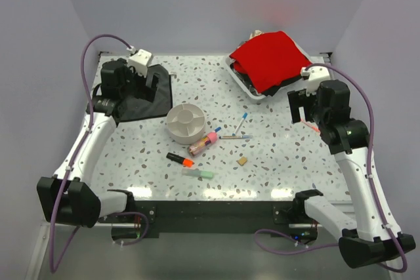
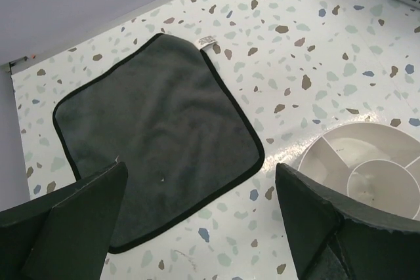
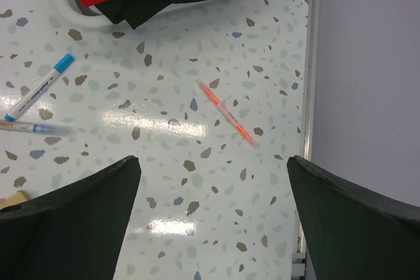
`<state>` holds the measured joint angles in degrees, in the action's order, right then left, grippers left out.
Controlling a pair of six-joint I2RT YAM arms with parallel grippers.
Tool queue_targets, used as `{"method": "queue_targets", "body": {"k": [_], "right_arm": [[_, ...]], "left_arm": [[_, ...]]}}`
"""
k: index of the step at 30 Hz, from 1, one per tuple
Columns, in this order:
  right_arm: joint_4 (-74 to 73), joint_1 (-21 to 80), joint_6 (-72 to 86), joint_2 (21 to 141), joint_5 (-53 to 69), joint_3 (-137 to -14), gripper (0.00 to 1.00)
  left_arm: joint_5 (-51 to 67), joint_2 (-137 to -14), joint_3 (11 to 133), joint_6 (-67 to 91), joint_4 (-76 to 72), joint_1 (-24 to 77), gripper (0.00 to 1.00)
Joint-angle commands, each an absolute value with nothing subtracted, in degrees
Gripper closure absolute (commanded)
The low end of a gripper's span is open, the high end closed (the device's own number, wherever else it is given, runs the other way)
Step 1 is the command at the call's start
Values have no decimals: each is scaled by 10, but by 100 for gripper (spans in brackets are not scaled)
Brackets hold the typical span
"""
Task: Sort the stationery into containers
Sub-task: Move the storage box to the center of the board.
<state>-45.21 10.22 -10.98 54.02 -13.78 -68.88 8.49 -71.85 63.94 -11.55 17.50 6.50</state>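
- The right gripper [image 3: 213, 175] hung at the right of the overhead view, just below the white tray [image 1: 249, 88]. Its fingers were spread wide with nothing between them.
- A thin orange-red pen [image 3: 226, 113] lay on the table straight ahead of that gap, in the middle of the right wrist view. Its long axis ran from upper left to lower right, slantwise to the line between the fingers. To my eye the wrist would need a turn before closing across it.
- The two blue-tipped pens [image 3: 39, 88] lay at the left edge of that same view, nearer this arm than the other.
- The left gripper [image 2: 200, 181] was also spread and empty. It hovered over the black cloth [image 2: 157, 136] at the upper left of the overhead view.
- The divided bowl [image 1: 176, 134] sat at the lower right of the left wrist view, and what showed of its compartments looked bare.
- The pink-capped stick [image 1: 203, 142] lay at the bowl's lower right, touching or just beside it.
- The orange-and-black highlighter [image 1: 179, 159] and the pale green highlighter [image 1: 199, 174] lay below the bowl.
- The eraser [image 1: 242, 160] sat further right.
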Motion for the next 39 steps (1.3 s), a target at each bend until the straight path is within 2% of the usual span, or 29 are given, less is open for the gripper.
{"method": "queue_targets", "body": {"k": [1,5,10,12,14,18,21,24,32,36,39], "right_arm": [[-425,102,-90,534,-140,-681,1],[-426,102,-101,543,-128,-680,1],[-413,103,-141,519,-63,-661,1],[-412,103,-140,518,-43,-657,1],[-416,102,-136,522,-40,-658,1],[-419,103,-134,530,-34,-662,2],[-418,103,-139,534,-27,-663,3],[-414,102,-140,538,-25,-659,3],[-401,103,-132,547,-18,-644,3],[-395,102,-132,551,-16,-636,3],[-389,103,-134,555,-11,-632,3]], "left_arm": [[54,-715,621,-128,178,66,0],[19,-748,628,-114,205,66,0],[41,-802,662,-94,251,65,1],[64,-804,660,-100,236,65,5],[74,-817,671,-106,236,65,12],[68,-853,694,-97,254,65,14],[112,-869,706,-100,263,65,26],[151,-875,700,-91,263,65,33],[204,-906,696,-74,287,67,43],[211,-925,707,-80,294,76,51],[208,-933,717,-89,298,90,51]]}}
